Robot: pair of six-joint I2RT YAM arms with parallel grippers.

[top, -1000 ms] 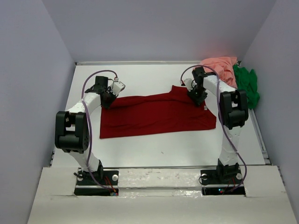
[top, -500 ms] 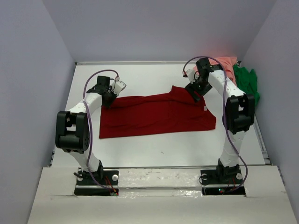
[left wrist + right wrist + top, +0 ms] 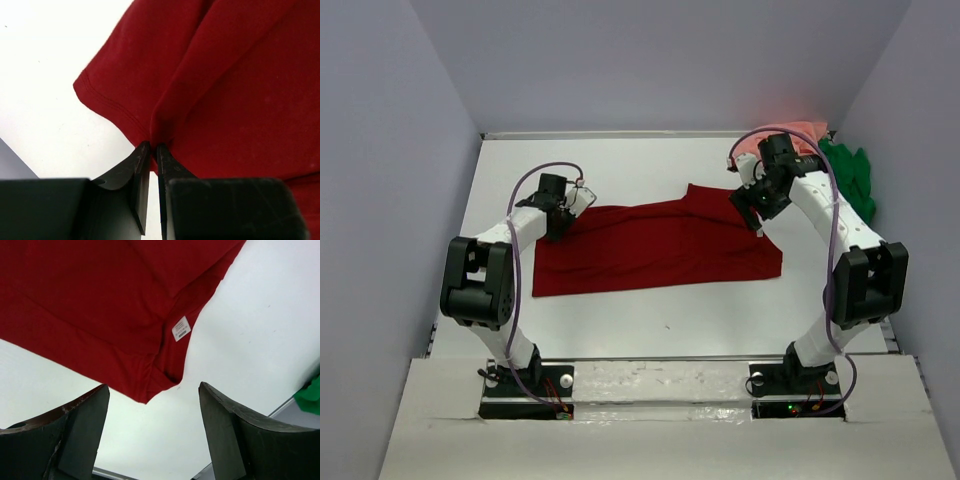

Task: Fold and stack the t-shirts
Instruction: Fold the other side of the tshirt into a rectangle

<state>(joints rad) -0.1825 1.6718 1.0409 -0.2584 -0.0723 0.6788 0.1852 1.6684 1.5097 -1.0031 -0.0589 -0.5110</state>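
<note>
The dark red t-shirt [image 3: 655, 245] lies spread flat mid-table. My left gripper [image 3: 557, 218] sits low at its upper left sleeve. In the left wrist view its jaws [image 3: 152, 145] stand a narrow slit apart, and a raised ridge of the red cloth [image 3: 210, 75] runs right up to their tips. My right gripper [image 3: 752, 205] hovers over the shirt's upper right corner. It is wide open [image 3: 152, 387] with nothing between its fingers, and the red hem corner with its white label [image 3: 181, 328] lies just beyond. The salmon pink t-shirt [image 3: 800, 135] and the green t-shirt [image 3: 850, 180] are bunched at the back right.
Grey walls close the table in on the left, back and right. The green cloth [image 3: 310, 395] shows at the right edge of the right wrist view. White table surface [image 3: 670, 320] lies between the red shirt and the arm bases.
My right gripper opened wide, let go of the red shirt's right corner and rose while its arm swung outward. The left jaws parted slightly and shifted a little onto the sleeve.
</note>
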